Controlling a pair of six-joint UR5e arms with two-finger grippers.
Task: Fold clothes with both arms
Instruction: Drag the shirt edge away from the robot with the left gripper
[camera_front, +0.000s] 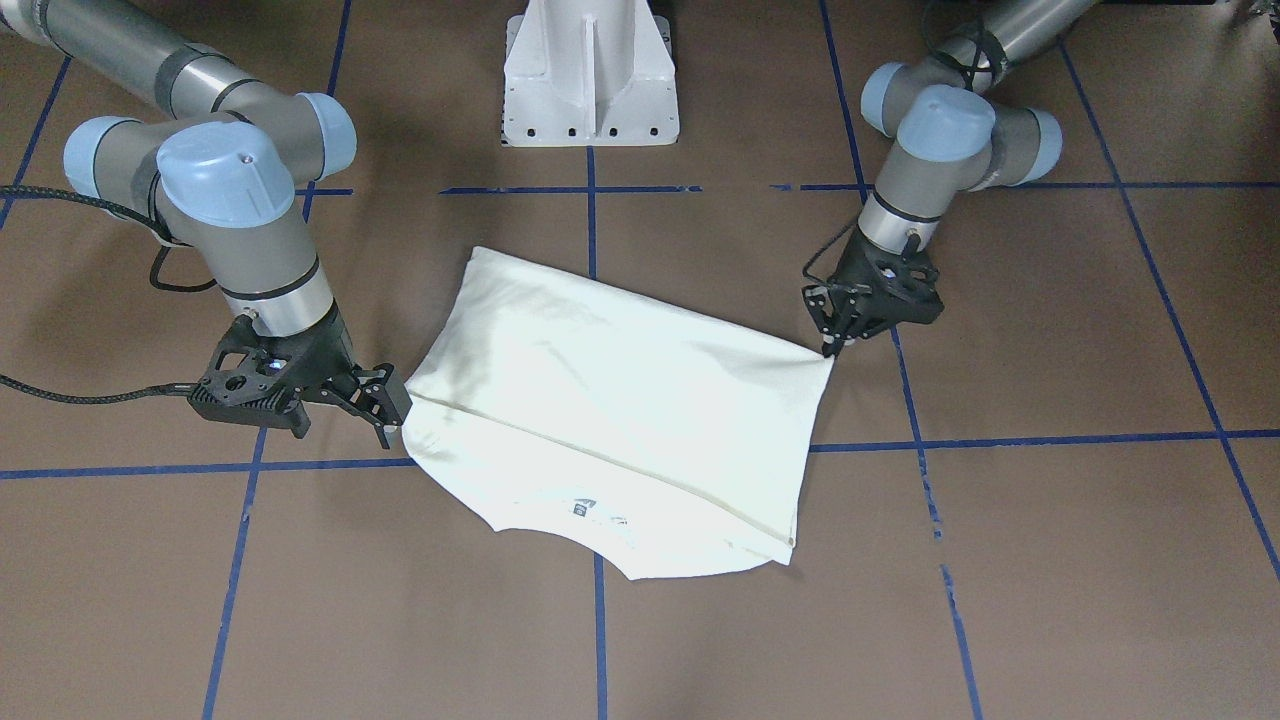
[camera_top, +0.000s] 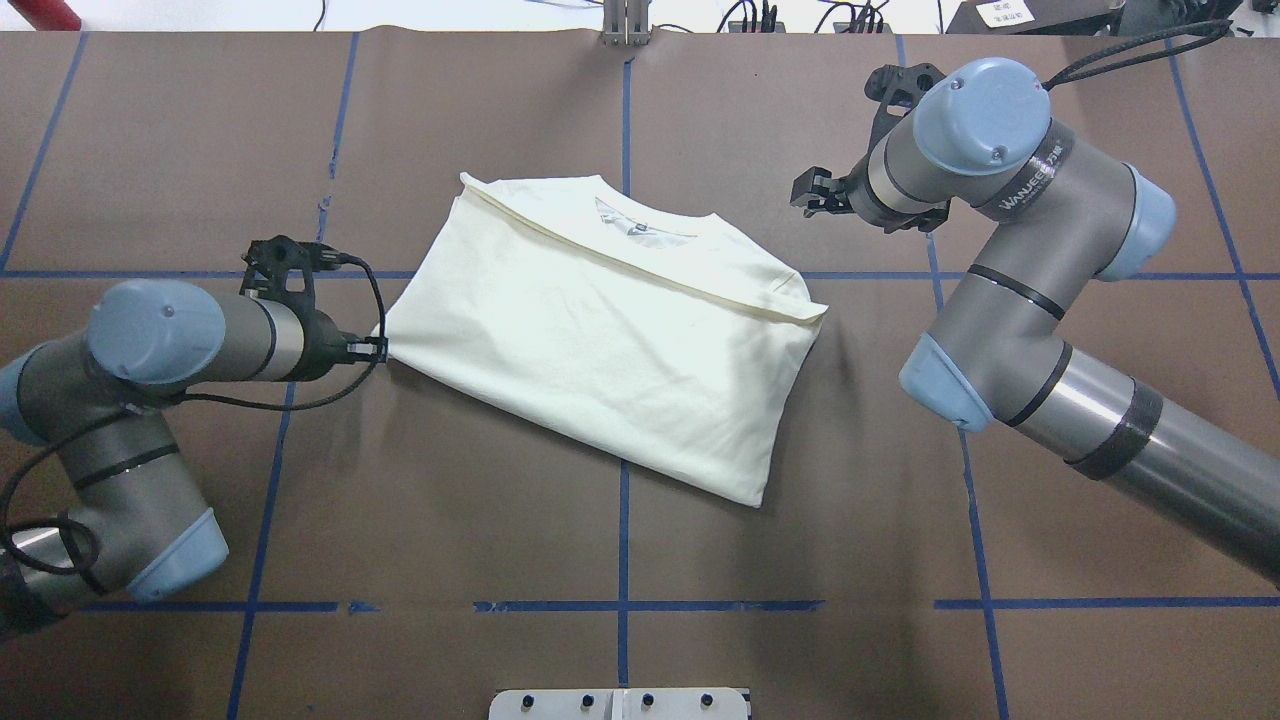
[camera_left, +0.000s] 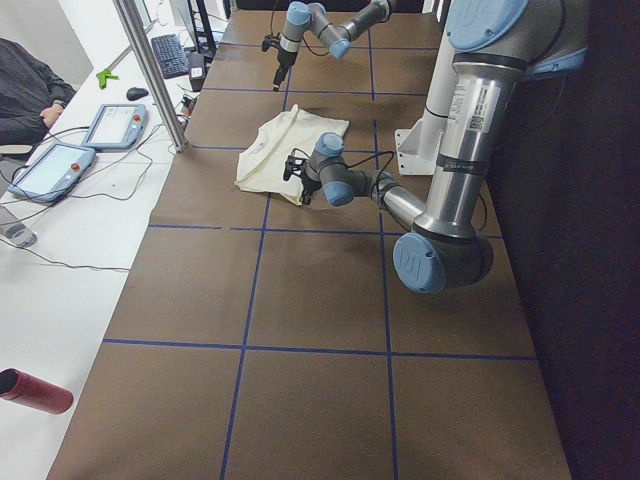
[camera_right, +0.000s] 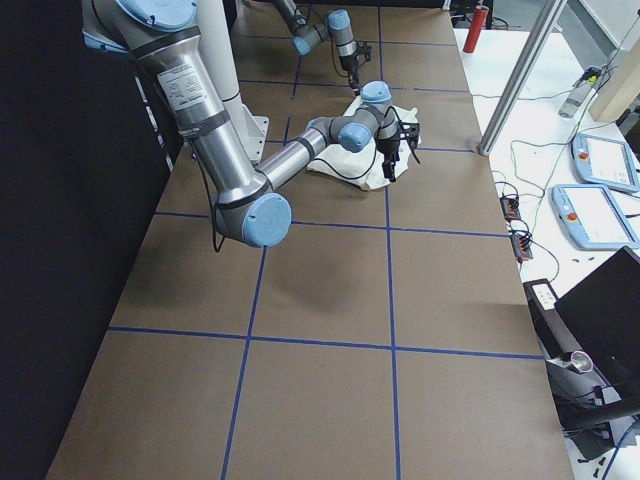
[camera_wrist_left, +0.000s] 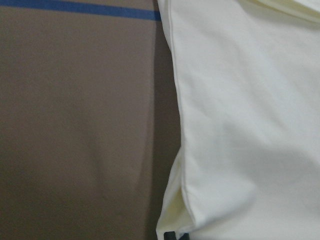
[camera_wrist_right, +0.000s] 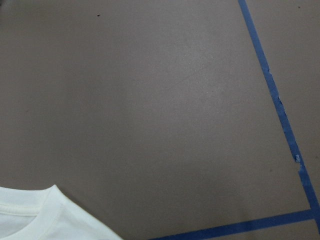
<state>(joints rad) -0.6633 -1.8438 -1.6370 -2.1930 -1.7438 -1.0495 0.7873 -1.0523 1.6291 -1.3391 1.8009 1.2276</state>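
I'm looking at the brown table (camera_top: 200, 480) with blue tape lines, plenty of bare room showing all round. The T-shirt (camera_top: 600, 340) is lying mid-frame, folded, plain side up, skewed. The left gripper (camera_front: 830, 345) is pinching its corner, right of centre in the front view. The right gripper (camera_front: 390, 412) is hanging with fingers apart, just beside the opposite edge, holding nothing. Risk I'm judging: a one-handed pull dragging the fold open, or the thin pinch slipping.

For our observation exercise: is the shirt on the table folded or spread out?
Folded. The shirt is a compact block, no sleeves showing, with a layered edge running across it.
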